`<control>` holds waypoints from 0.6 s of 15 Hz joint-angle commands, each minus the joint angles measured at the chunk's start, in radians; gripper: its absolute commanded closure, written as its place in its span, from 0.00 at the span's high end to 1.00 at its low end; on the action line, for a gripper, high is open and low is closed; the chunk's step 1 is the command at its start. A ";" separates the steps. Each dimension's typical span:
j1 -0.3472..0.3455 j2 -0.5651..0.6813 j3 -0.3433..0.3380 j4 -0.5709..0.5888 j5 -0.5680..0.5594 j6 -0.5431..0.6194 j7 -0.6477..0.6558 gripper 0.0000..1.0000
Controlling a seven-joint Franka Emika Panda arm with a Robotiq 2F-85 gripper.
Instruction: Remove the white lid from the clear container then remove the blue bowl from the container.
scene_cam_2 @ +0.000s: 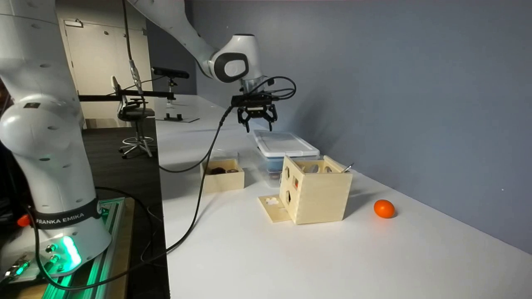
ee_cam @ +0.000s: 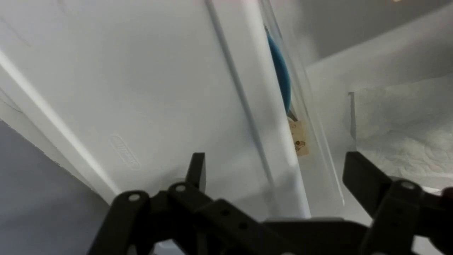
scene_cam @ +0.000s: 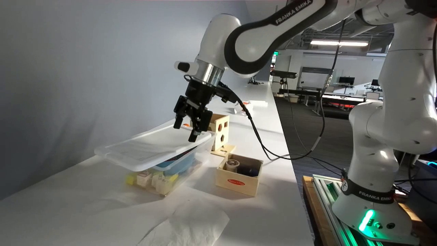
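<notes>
The white lid (scene_cam: 150, 147) lies loosely on the clear container (scene_cam: 207, 147), shifted and tilted, with a gap along one long side. The lid also shows in an exterior view (scene_cam_2: 286, 143) and fills much of the wrist view (ee_cam: 141, 88). The blue bowl (scene_cam: 181, 165) sits inside the container under the lid, mostly covered; its edge shows through the gap in the wrist view (ee_cam: 280, 72). My gripper (scene_cam: 185, 131) is open and empty above the lid's edge. In the wrist view its fingers (ee_cam: 274, 170) stand apart on either side of that edge, not visibly touching it.
A small wooden box (scene_cam: 235, 182) with spools stands beside the container. A wooden shape-sorter box (scene_cam_2: 324, 195) stands at the container's end, with an orange ball (scene_cam_2: 384, 208) past it. A white paper sheet (scene_cam: 191, 222) lies nearby. A grey wall (scene_cam_2: 395, 104) runs behind the table.
</notes>
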 commanded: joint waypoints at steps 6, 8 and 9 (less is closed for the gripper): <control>-0.019 0.041 0.010 -0.049 -0.181 0.158 0.116 1.00; -0.017 0.051 0.013 -0.042 -0.233 0.171 0.154 1.00; -0.016 0.056 0.014 -0.037 -0.257 0.163 0.167 1.00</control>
